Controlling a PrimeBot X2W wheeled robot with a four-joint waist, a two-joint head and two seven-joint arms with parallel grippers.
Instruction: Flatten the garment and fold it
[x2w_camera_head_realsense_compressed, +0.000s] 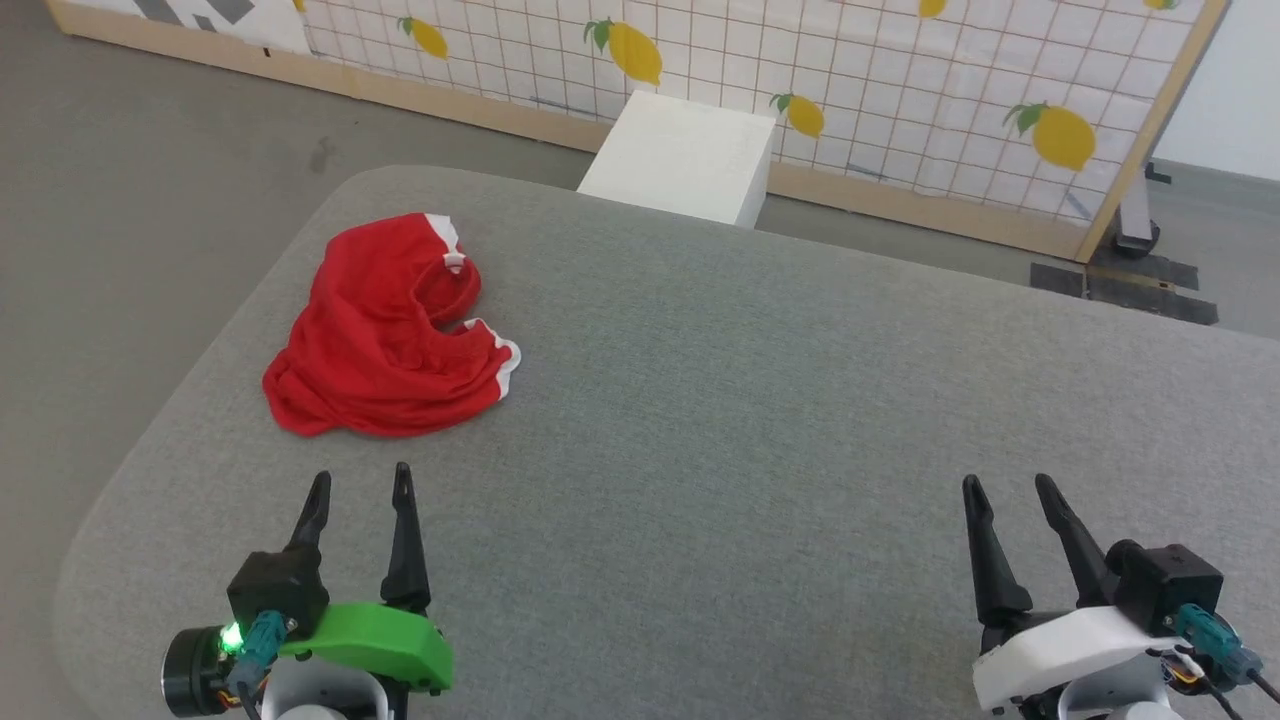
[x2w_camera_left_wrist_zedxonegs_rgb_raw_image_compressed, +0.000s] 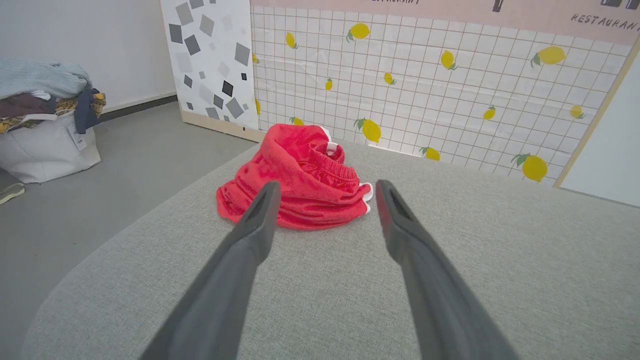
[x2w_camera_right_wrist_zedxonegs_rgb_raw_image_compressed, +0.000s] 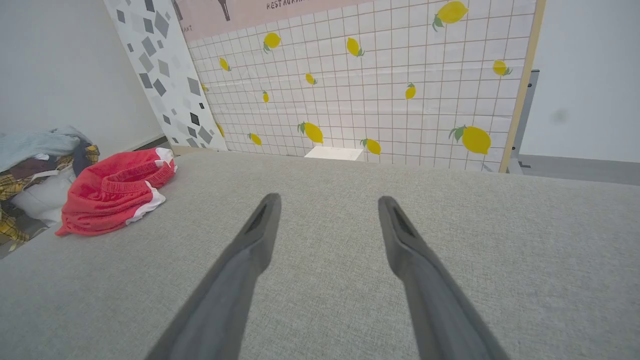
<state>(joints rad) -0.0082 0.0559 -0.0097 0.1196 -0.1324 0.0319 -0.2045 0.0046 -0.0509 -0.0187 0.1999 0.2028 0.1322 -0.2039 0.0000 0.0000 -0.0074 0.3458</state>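
The garment (x2w_camera_head_realsense_compressed: 385, 335), red shorts with white trim, lies crumpled in a heap on the left part of the grey table (x2w_camera_head_realsense_compressed: 760, 400). In the left wrist view the garment (x2w_camera_left_wrist_zedxonegs_rgb_raw_image_compressed: 300, 182) sits just beyond my fingertips, its gathered waistband facing up. My left gripper (x2w_camera_head_realsense_compressed: 360, 485) is open near the front edge, a short way in front of the heap and not touching it. Far to the right, my right gripper (x2w_camera_head_realsense_compressed: 1005, 487) stands open over bare cloth. In the right wrist view the garment (x2w_camera_right_wrist_zedxonegs_rgb_raw_image_compressed: 112, 197) lies at the far left.
A white box (x2w_camera_head_realsense_compressed: 685, 155) stands just behind the table's far edge, before a lemon-patterned panel (x2w_camera_head_realsense_compressed: 850, 70). On the floor to the left sits a white bag piled with clothes (x2w_camera_left_wrist_zedxonegs_rgb_raw_image_compressed: 45, 120). The table's left edge (x2w_camera_head_realsense_compressed: 160, 430) runs close to the garment.
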